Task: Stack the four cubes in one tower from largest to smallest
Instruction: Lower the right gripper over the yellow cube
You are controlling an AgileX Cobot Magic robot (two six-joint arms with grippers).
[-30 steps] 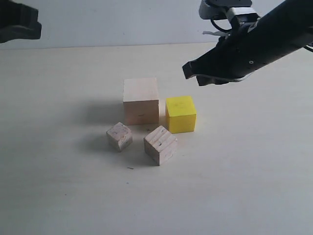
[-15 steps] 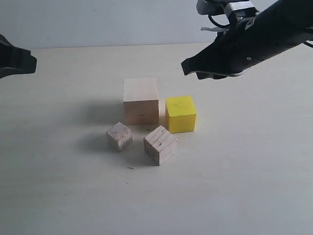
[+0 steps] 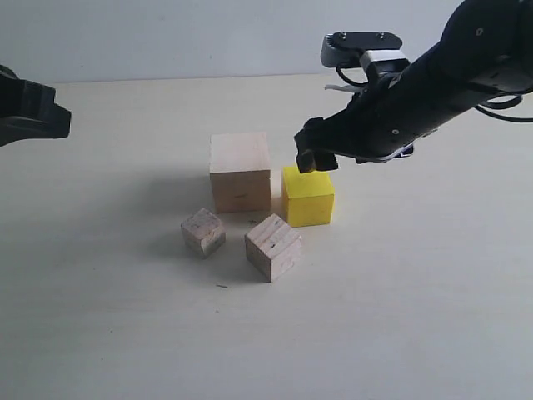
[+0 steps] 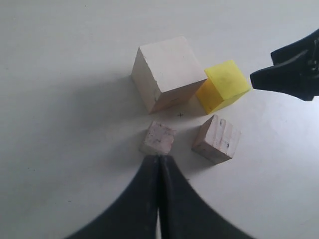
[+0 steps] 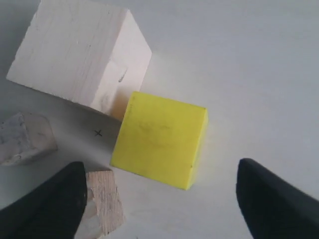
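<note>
The bright yellow mid-sized cube (image 3: pixel 308 194) sits on the pale tabletop (image 3: pixel 416 292) just beside the large pale wooden cube (image 3: pixel 240 171), with the smaller grained wooden cube (image 3: pixel 272 247) and the smallest wooden cube (image 3: pixel 203 232) near in front. The right gripper (image 3: pixel 315 154) hangs just above the yellow cube, its fingers spread wide and holding nothing. The left gripper (image 4: pixel 159 164) is well off to the side, its fingers pressed together on nothing. The yellow cube looks rigid and probably light, but its smooth painted faces may slip more than bare wood. I would take it squarely on two opposite flat sides, centred, never across corners. The side facing the pale cube leaves little room for a finger, so the freer pair of faces seems safer.
</note>
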